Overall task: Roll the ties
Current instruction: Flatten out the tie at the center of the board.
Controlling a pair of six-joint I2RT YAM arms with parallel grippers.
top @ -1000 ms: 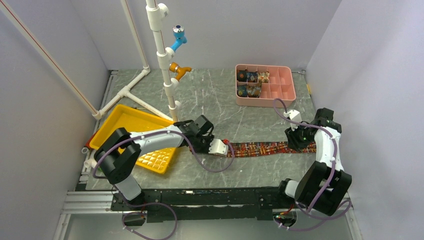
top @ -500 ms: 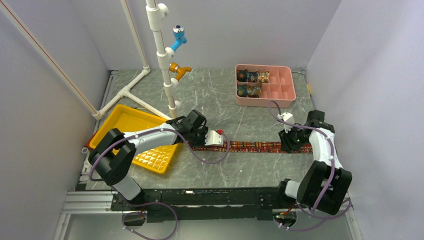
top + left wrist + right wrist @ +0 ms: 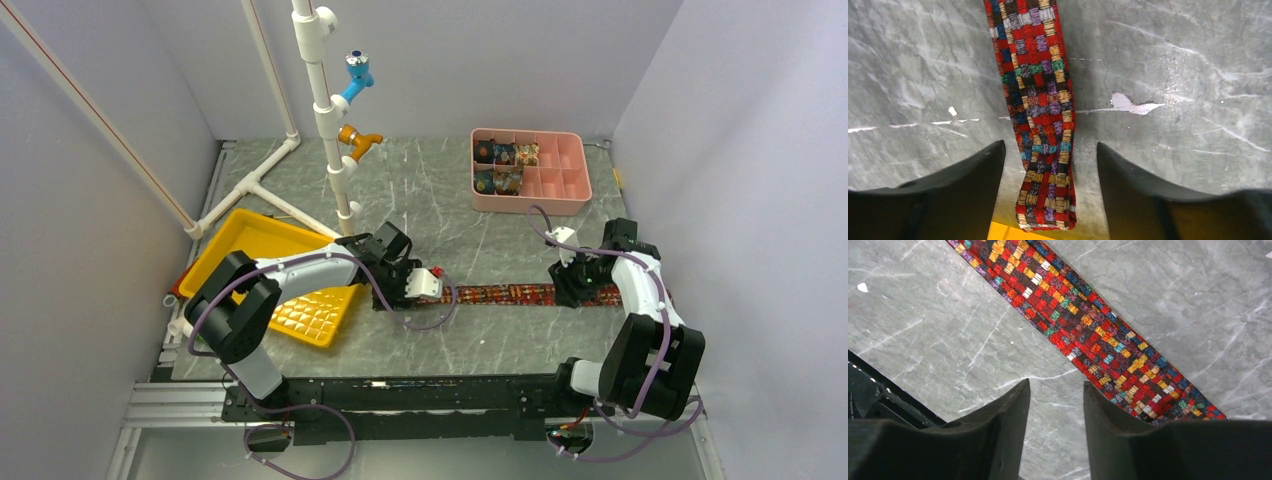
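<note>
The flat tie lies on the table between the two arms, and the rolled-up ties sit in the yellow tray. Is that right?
Not quite. The rolled-up ties sit in the pink box, not the yellow tray; the top view shows that. The flat tie does lie on the table between the left arm and the right arm.

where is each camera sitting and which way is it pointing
Top external: fixed high behind the arm bases, looking down on the grey marbled table; left arm and right arm show whole.
Left wrist: on the left arm, facing down; its dark fingers straddle one end of the flat red, dark and gold patterned tie.
Right wrist: on the right arm, facing down; its dark fingers show, the tie crossing diagonally ahead.
Shared: all three show that tie.
</note>
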